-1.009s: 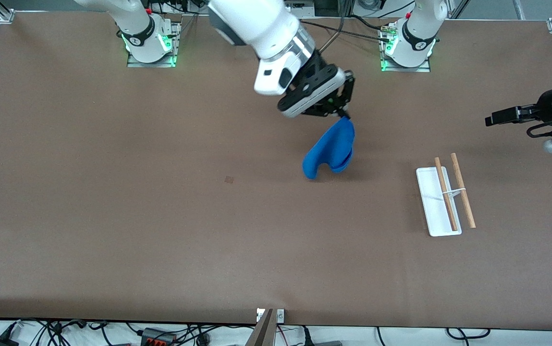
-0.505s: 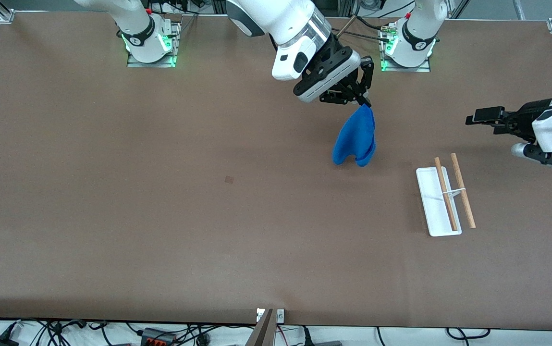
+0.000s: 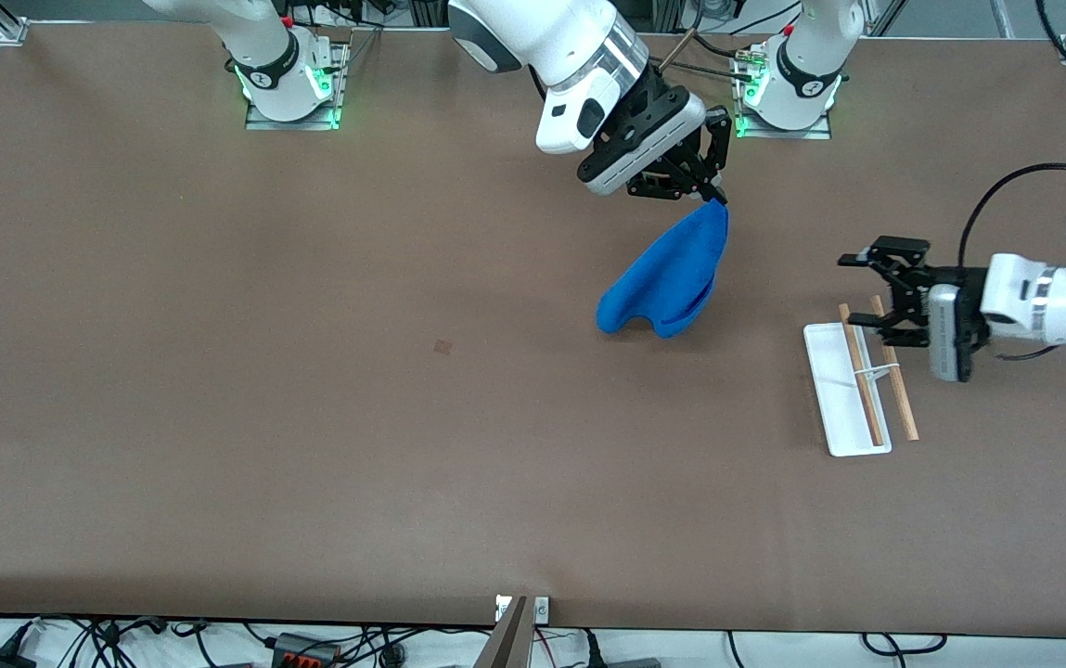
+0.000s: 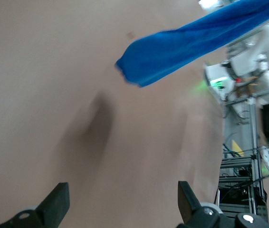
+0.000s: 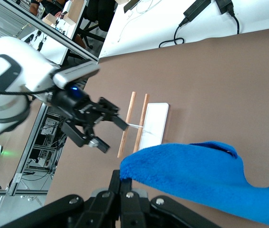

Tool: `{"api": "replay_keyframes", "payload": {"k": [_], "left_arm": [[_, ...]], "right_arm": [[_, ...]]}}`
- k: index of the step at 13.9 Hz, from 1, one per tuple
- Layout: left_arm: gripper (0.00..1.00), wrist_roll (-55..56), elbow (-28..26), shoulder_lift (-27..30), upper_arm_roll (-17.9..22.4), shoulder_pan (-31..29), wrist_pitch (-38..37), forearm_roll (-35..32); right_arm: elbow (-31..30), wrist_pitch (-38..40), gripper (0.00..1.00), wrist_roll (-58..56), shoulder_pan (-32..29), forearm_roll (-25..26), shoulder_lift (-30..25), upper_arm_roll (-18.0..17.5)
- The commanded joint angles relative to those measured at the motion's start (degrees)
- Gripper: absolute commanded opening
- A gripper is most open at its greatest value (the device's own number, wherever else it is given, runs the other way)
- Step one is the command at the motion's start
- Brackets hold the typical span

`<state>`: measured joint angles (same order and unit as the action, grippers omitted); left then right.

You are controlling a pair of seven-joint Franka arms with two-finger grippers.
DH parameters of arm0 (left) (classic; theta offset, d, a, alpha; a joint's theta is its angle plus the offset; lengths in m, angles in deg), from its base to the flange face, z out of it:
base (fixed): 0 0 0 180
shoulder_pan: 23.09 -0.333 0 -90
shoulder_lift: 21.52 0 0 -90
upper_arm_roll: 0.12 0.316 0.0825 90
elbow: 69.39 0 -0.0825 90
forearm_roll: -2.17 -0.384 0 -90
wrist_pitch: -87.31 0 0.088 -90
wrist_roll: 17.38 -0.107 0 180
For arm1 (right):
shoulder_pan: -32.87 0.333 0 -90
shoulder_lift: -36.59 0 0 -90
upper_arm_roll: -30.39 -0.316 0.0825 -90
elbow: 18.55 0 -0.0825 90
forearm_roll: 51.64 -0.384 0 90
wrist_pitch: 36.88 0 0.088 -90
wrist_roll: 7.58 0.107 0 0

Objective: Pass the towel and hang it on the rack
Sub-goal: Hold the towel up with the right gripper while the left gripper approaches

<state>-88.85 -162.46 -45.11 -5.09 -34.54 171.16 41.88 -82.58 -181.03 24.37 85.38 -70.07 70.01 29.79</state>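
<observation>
The right gripper (image 3: 716,193) pinches one corner of the towel (image 3: 667,276) so it hangs free, offered to the left gripper (image 3: 859,289), spread wide above the rack (image 3: 831,390).

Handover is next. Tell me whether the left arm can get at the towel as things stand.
Probably yes. The left gripper is open above the rack, facing the towel, which hangs in the air from the shut right gripper. Only bare table lies between them.

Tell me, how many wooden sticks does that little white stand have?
2. Both wooden sticks lie side by side on the white stand, at the left arm's end of the table; the open left pincer hovers above.
</observation>
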Motion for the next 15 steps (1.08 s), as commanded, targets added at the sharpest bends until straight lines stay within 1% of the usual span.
{"api": "replay_keyframes", "payload": {"k": [1, 3, 4, 6, 8, 11, 12, 15], "left_arm": [[1.0, -11.2, -0.9, -2.7, -2.5, 0.6, 0.6, 7.9], [1.0, -20.3, -4.0, -4.2, -5.7, 0.6, 3.8, 12.0], [1.0, -24.6, -5.3, -4.7, -6.3, 0.6, 5.8, 12.6], [1.0, -29.4, -6.9, -5.6, -6.9, 1.1, 7.5, 13.9], [1.0, -34.3, -7.2, -6.6, -7.1, 1.9, 9.0, 14.7], [1.0, -45.0, -7.5, -10.1, -7.2, 4.2, 10.9, 22.4], [1.0, -45.4, -7.3, -10.4, -7.2, 5.5, 11.3, 23.0], [1.0, -45.6, -6.8, -10.8, -7.2, 6.2, 14.3, 23.1]], "right_arm": [[1.7, -0.3, 0.0, 0.7, 0.5, -1.1, 0.8, 0.5], [1.7, -0.3, 0.0, 0.7, 0.5, -0.8, 0.8, 0.6], [1.7, -0.3, 0.0, 0.7, 0.5, -0.8, 0.8, 0.5], [1.6, -0.3, 0.0, 0.7, 0.5, -0.6, 0.8, 0.6], [1.6, -0.3, 0.0, 0.7, 0.5, -0.6, 0.8, 0.6], [1.6, -0.3, 0.0, 0.7, 0.5, -0.6, 0.8, 0.6], [1.6, -0.3, 0.0, 0.7, 0.5, -0.6, 0.8, 0.6], [1.6, -0.3, 0.0, 0.7, 0.5, -0.6, 0.8, 0.6]]}}
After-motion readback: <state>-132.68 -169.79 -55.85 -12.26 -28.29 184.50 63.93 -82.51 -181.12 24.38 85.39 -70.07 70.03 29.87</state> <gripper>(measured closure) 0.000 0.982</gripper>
